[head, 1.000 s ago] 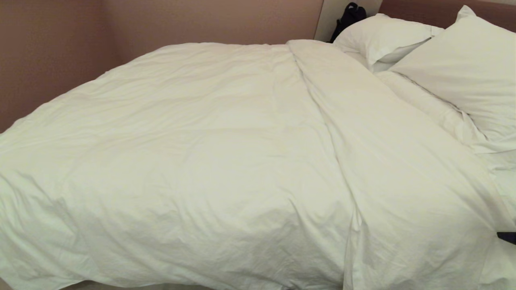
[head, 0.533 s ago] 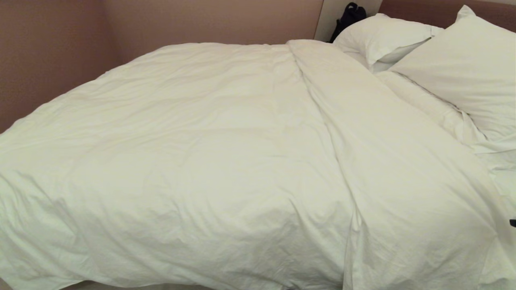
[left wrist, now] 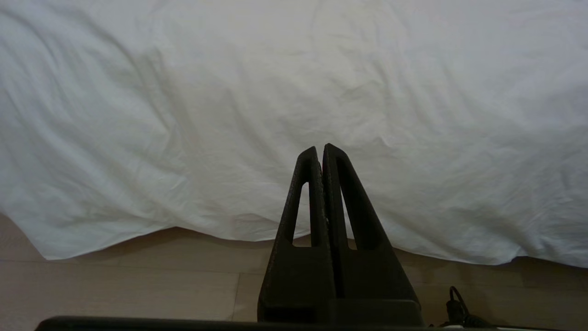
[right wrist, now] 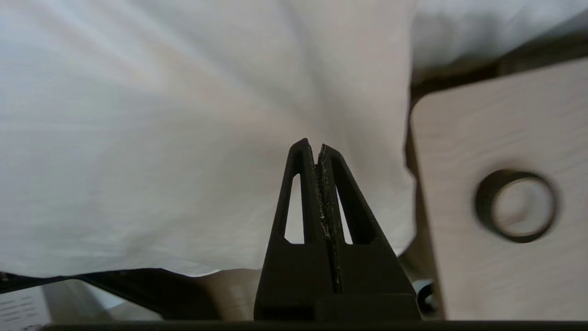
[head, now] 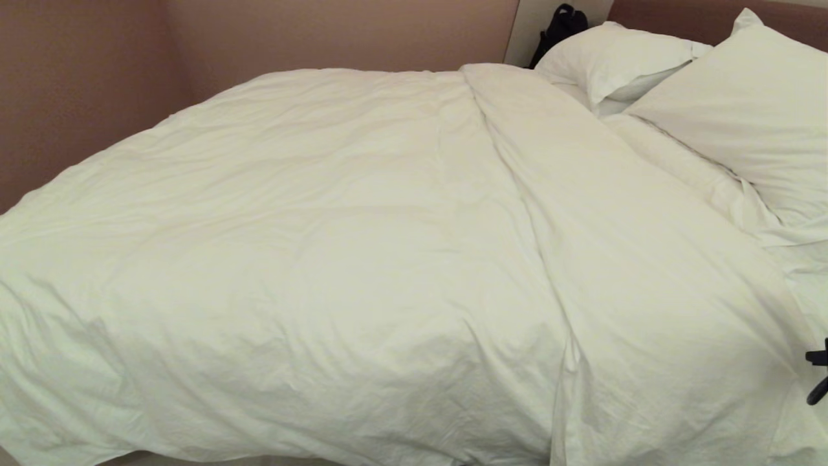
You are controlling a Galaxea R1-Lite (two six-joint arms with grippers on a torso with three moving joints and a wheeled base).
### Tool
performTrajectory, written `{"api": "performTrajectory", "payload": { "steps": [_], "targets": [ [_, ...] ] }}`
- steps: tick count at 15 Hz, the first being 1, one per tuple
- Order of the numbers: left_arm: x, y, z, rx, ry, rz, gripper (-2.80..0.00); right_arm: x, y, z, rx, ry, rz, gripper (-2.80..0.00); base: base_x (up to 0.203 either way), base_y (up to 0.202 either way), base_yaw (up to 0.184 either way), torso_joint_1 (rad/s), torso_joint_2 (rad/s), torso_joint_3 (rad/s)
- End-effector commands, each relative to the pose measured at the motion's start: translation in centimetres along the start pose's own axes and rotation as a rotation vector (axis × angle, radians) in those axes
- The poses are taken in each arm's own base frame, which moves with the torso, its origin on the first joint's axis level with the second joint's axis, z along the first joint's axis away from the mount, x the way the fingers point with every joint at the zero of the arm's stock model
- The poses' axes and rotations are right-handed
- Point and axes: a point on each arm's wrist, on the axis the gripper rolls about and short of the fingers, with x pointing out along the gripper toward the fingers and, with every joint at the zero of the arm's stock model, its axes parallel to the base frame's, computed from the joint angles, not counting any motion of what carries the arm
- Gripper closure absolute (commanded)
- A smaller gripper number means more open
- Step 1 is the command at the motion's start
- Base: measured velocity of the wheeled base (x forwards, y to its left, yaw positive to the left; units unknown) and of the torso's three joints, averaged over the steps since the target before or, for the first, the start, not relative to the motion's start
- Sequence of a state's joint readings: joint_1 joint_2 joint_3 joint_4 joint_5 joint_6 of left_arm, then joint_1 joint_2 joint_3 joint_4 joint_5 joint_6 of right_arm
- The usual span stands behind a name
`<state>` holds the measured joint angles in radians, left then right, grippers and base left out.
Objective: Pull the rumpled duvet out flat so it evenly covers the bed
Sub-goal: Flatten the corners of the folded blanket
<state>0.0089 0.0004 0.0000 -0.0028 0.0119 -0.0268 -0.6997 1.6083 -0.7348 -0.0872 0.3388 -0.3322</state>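
Beside duvet point(right wrist: 183, 138) edge, closed right claw point(right wrist: 319, 147)

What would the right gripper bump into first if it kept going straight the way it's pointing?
Most likely the duvet. The right gripper, fingers shut, points at its white cloth, which fills the view beyond the tips. How near the cloth is cannot be told.
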Motion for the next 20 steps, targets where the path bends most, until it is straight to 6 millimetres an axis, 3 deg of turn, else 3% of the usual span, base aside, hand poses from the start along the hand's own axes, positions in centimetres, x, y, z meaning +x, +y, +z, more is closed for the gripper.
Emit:
{"api": "performTrajectory", "payload": {
  "steps": [1, 8, 13, 15, 18, 20],
  "targets": [
    [0.0, 0.0, 0.0, -0.001, -0.001, 0.001, 0.00, 2.8, -0.3, -1.2, 0.069, 0.060, 0.016, 0.00, 0.000, 0.000, 0.000, 0.000, 0.00, 0.000],
    [0.0, 0.0, 0.0, -0.001, -0.001, 0.001, 0.00, 5.6, 5.3, -2.2, -0.082, 0.112, 0.102, 0.00, 0.000, 0.000, 0.000, 0.000, 0.00, 0.000],
    [0.0, 0.0, 0.0, -0.001, -0.001, 0.001, 0.00, 5.5, 7.1, -3.5, -0.129, 0.093, 0.119, 0.00, 0.000, 0.000, 0.000, 0.000, 0.00, 0.000],
    [0.0, 0.0, 0.0, -0.001, -0.001, 0.001, 0.00, 4.9, 7.1, -3.3, -0.132, 0.068, 0.112, 0.00, 0.000, 0.000, 0.000, 0.000, 0.00, 0.000],
    [0.0, 0.0, 0.0, -0.001, 0.000, 0.001, 0.00, 1.6, 6.8, -2.0, -0.143, -0.055, 0.067, 0.00, 0.000, 0.000, 0.000, 0.000, 0.00, 0.000],
    [0.0, 0.0, 0.0, -0.001, -0.001, 0.001, 0.00, 0.1, 6.6, -2.2, -0.138, -0.060, 0.030, 0.00, 0.000, 0.000, 0.000, 0.000, 0.00, 0.000]
  ]
}}
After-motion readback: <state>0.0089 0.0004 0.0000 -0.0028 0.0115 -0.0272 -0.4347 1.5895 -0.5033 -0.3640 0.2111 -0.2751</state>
